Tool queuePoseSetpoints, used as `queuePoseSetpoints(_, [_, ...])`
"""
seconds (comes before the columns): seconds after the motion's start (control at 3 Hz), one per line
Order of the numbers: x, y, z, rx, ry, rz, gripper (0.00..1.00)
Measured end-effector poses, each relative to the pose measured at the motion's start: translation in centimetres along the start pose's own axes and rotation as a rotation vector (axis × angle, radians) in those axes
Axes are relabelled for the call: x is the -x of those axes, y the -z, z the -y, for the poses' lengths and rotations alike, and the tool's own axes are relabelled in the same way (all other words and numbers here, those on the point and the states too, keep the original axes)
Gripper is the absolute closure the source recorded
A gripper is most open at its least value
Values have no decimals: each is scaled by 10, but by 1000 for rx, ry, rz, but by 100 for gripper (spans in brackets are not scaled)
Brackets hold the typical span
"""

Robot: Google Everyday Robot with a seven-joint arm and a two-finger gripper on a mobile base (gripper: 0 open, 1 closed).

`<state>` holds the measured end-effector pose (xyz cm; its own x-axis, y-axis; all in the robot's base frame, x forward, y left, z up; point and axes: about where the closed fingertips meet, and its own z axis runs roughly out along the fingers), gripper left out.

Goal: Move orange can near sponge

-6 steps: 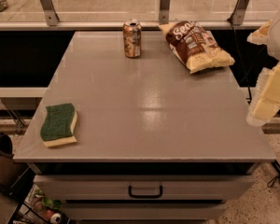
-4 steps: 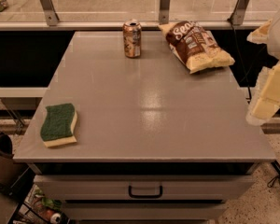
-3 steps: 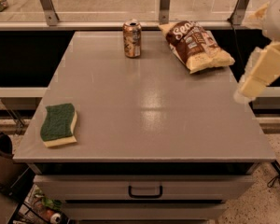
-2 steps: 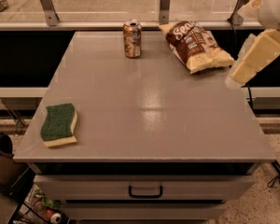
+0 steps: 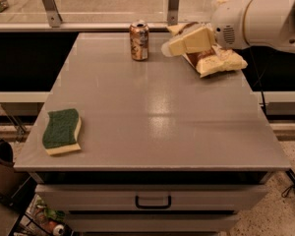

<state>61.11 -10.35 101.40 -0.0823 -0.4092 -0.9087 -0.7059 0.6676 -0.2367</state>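
Pincer [image 5: 176, 45]: hovering over far right of tabletop [image 5: 167, 112], pointed left; wide open.

Orange can [image 5: 139, 40]: upright, just left of pincer, near but apart. Judged light, thin-walled, smooth and slippery; easily dented or tipped. Best taken around mid-body, squarely, with gentle squeeze.

Sponge [image 5: 62, 131]: far left of pincer, toward front edge, well apart from can.

Chip bag [image 5: 221, 62]: just below and right of pincer.
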Motion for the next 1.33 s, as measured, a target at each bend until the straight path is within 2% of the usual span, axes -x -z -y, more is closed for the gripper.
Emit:
queuePoseSetpoints(0.33, [37, 26, 19, -66, 87, -26, 0])
queuePoseSetpoints(0.67, [14, 52, 23, -26, 151, -150, 0])
queuePoseSetpoints(1.0, [-21, -5, -21, 131, 62, -178, 0])
queuePoseSetpoints(1.33, [-26, -56, -24, 121, -22, -98, 0])
